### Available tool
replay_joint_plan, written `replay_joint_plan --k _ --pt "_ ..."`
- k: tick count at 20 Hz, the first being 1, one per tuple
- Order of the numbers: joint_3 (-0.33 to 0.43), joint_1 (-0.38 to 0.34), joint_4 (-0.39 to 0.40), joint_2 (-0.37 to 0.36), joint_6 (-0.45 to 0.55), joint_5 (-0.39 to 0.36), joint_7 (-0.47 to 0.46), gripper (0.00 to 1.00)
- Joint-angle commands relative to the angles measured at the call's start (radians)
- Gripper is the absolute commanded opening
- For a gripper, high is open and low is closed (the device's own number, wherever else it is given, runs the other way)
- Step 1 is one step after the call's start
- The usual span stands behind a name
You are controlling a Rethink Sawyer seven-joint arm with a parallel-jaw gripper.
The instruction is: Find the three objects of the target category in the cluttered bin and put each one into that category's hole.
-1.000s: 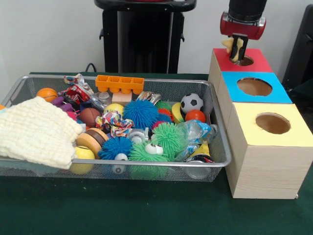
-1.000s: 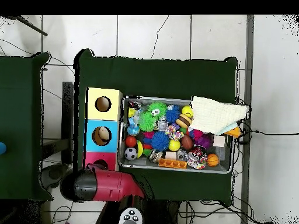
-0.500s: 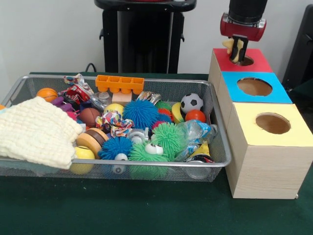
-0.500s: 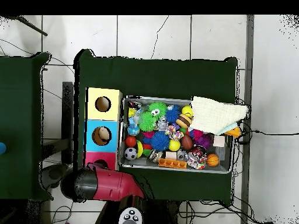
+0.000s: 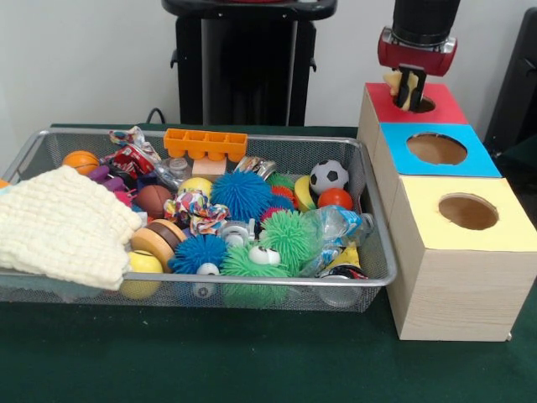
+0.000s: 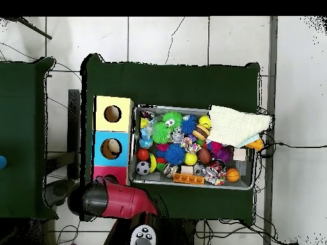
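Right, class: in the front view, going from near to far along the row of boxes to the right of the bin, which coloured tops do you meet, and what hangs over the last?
Yellow top → blue top → red top, with the hand above its hole, shut on a pale yellow object.

A robot lab: green-clothed table (image 6: 172, 83) on tiled floor (image 6: 159, 38) strewn with cables (image 6: 287, 145).

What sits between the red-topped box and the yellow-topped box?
The blue-topped box sits there, touching both the red-topped box and the yellow-topped box. The front view shows the row most clearly; the overhead view shows something pale inside the blue box's hole.
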Motion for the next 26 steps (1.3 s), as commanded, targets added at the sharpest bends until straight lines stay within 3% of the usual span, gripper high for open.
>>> replay_joint_plan --k 1,8,16,26 --pt "0.073 -0.016 -0.028 0.125 -0.156 0.058 0.232 0.00" --pt "0.046 0.002 -0.055 0.087 -0.064 0.087 0.224 0.00" --pt "0.025 0.005 -0.105 0.093 -0.001 0.106 0.219 0.00" --pt "0.035 0.009 -0.128 0.125 -0.038 0.125 0.226 0.00"
